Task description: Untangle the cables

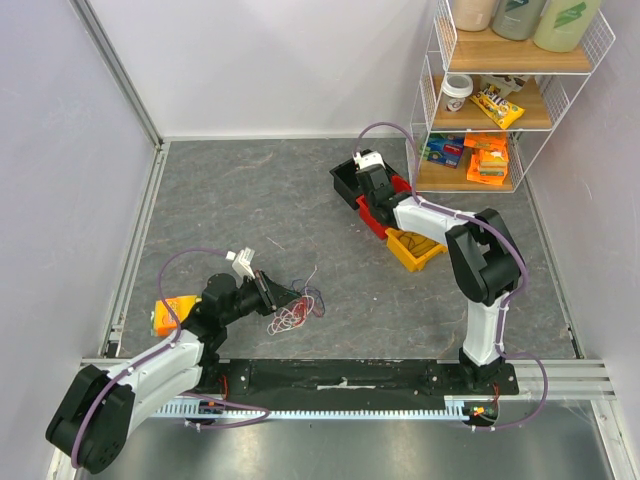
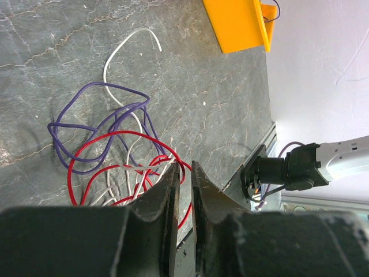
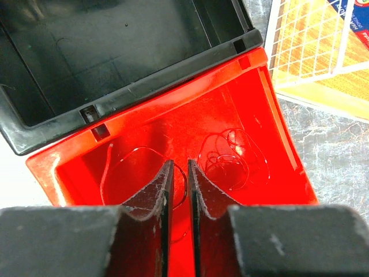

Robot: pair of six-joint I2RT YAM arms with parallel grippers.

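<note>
Locate the loose tangle of thin white, red and dark purple cables (image 1: 295,312) on the grey stone-patterned table (image 1: 250,200), directly ahead of the left claw (image 1: 285,295) and reaching its tips.

In the left wrist view, read the left claw (image 2: 184,164) as a narrow slit apart. Note the red loop (image 2: 115,134) curving past the tips. It is far thinner than the slit, so judge it not clamped.

Expect no single long axis in the tangle. Trace the white strand (image 2: 130,40) running farthest out ahead of the tips, with the purple loops (image 2: 86,124) between it and the claw.

Treat the left arm as the nearer one. Find the right claw (image 3: 180,163) well apart from the tangle, over the open red plastic bin (image 3: 277,115). Read it as slightly apart, with nothing between the tips. Note one thin red cable (image 3: 230,161) coiled on the bin floor just beyond the tips, and the black plastic bin (image 3: 115,52) farther ahead.
</note>
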